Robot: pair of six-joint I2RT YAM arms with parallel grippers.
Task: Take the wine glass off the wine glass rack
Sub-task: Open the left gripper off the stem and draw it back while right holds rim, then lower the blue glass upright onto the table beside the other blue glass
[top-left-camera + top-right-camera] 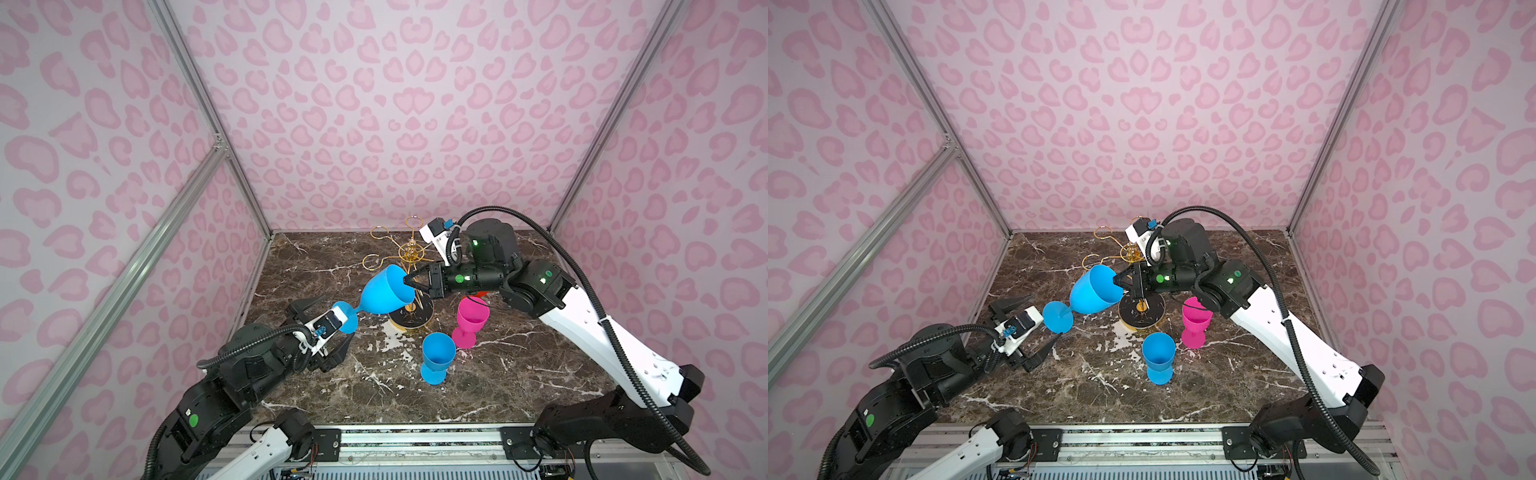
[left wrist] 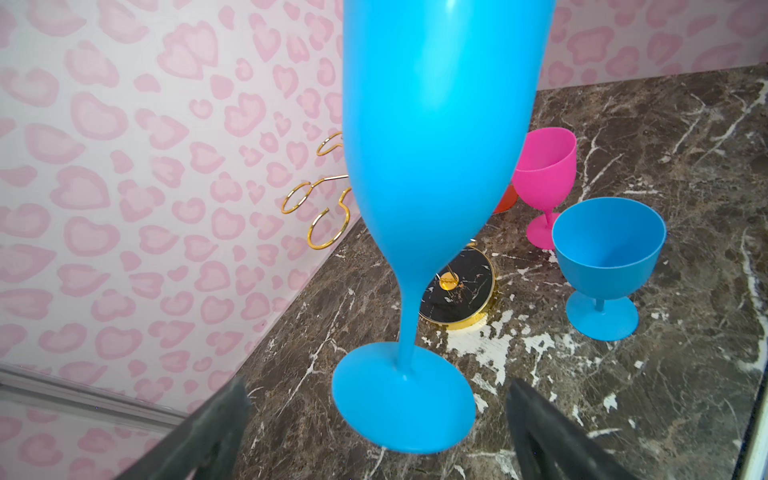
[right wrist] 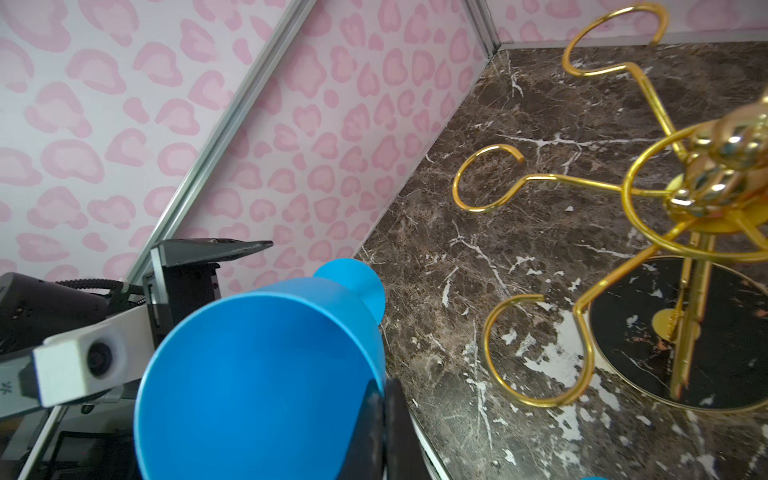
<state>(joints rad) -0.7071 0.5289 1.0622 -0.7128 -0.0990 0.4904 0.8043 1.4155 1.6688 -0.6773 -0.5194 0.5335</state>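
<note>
Right wrist view: right gripper (image 3: 384,399) pinches the rim of the tilted blue plastic wine glass (image 3: 257,374), clear of the thin gold wire rack (image 3: 735,365) with round black marbled base. Spread wide, the left gripper (image 1: 1042,319) flanks its foot, untouching.

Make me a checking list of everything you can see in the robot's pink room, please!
Surface: dark marble table, white worn patches near the rack.
Job's things: the gold rack stands upright and the loops that show are empty; the tall blue glass is off it, tilted in the air.
Clutter: pink glass and short blue glass stand upright beside the rack.
Hands: right hand shut on the tall blue glass's rim; left hand open, fingers either side of its foot.
Cables: black ribbed hoses run along both arms.
Surroundings: pink spotted walls, silver frame bars.
</note>
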